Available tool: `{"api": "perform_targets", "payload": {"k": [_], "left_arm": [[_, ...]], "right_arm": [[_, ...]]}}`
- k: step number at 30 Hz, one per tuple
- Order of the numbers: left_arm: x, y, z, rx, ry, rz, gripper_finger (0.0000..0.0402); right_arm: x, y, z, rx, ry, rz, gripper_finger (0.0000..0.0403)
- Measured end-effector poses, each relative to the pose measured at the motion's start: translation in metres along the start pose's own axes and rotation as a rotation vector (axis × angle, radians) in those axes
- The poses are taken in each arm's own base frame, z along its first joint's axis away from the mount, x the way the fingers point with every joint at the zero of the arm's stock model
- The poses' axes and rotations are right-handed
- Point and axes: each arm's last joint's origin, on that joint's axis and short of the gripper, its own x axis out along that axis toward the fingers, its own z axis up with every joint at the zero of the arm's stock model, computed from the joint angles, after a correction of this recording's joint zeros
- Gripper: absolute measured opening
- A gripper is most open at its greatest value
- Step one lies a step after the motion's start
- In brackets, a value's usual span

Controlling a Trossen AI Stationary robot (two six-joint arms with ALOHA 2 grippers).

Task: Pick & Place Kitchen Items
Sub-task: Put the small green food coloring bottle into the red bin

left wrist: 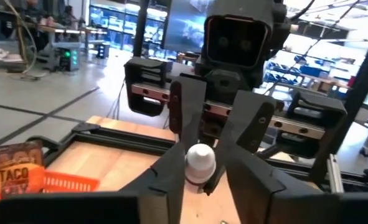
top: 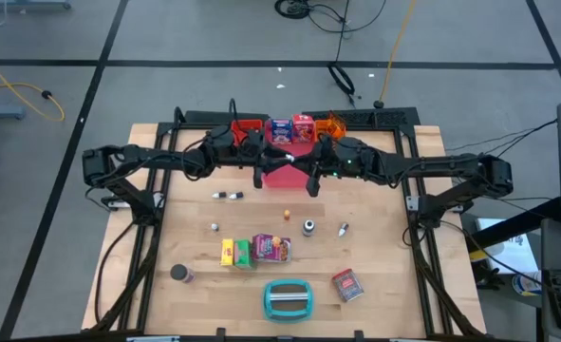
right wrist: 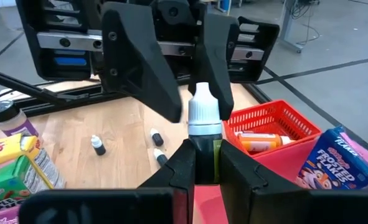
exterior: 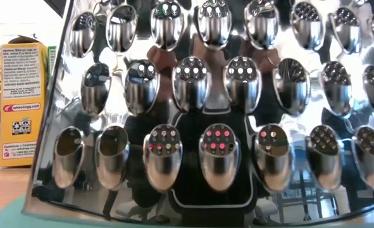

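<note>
A small dark bottle with a white cap (right wrist: 204, 109) is upright in the air over the pink tray (top: 285, 174), between my two grippers at the table's far middle. My right gripper (right wrist: 207, 163) is shut on the bottle. My left gripper (left wrist: 203, 163) faces it from the table's left side, open. Its fingers (right wrist: 140, 62) stand on either side of the cap (left wrist: 200, 160). Whether they touch the cap, I cannot tell. A blue-white box (top: 280, 128) and a red-white box (top: 304, 126) stand by the trays. My right gripper pinches the bottle's dark body (right wrist: 207, 146), below the white cap, between its two fingers (right wrist: 182, 167). The fingers come in level from the table's right side, across the bottle. The bottle is upright and lifted clear above the pink tray.
A red tray (right wrist: 268, 121) and an orange tray (top: 333, 123) sit at the far edge. On the table nearer lie two tiny bottles (top: 228, 195), shakers (top: 308, 226), yellow and green boxes (top: 235, 252), a purple packet (top: 272, 248), a dark can (top: 179, 274) and a teal-grey grater (top: 288, 299).
</note>
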Motion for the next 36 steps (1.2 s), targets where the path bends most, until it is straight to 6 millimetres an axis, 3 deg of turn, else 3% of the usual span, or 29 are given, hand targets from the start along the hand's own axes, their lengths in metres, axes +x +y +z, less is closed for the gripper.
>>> {"api": "perform_targets", "payload": {"k": [8, 17, 21, 28, 36], "left_arm": [[0.0007, -0.0015, -0.0006, -0.003, -0.001, 0.003, 0.0155], [0.0009, -0.0025, 0.0012, 0.019, -0.019, 0.000, 0.0156], [0.0009, -0.0024, 0.0011, 0.024, -0.019, 0.003, 0.0130], [0.0007, -0.0021, 0.0011, 0.051, -0.020, 0.009, 0.0036], [0.0007, -0.0024, 0.0006, 0.057, -0.018, 0.006, 0.0033]], "right_arm": [[-0.0002, -0.0002, 0.0027, 0.001, -0.027, 0.001, 0.0038], [-0.0002, 0.0007, 0.0042, 0.004, -0.041, 0.025, 0.0038], [-0.0002, 0.0008, 0.0039, 0.004, -0.038, 0.027, 0.0038], [-0.0005, 0.0008, 0.0024, 0.023, -0.020, 0.027, 0.0038], [-0.0008, 0.0022, -0.0013, 0.027, 0.022, 0.028, 0.0061]]}}
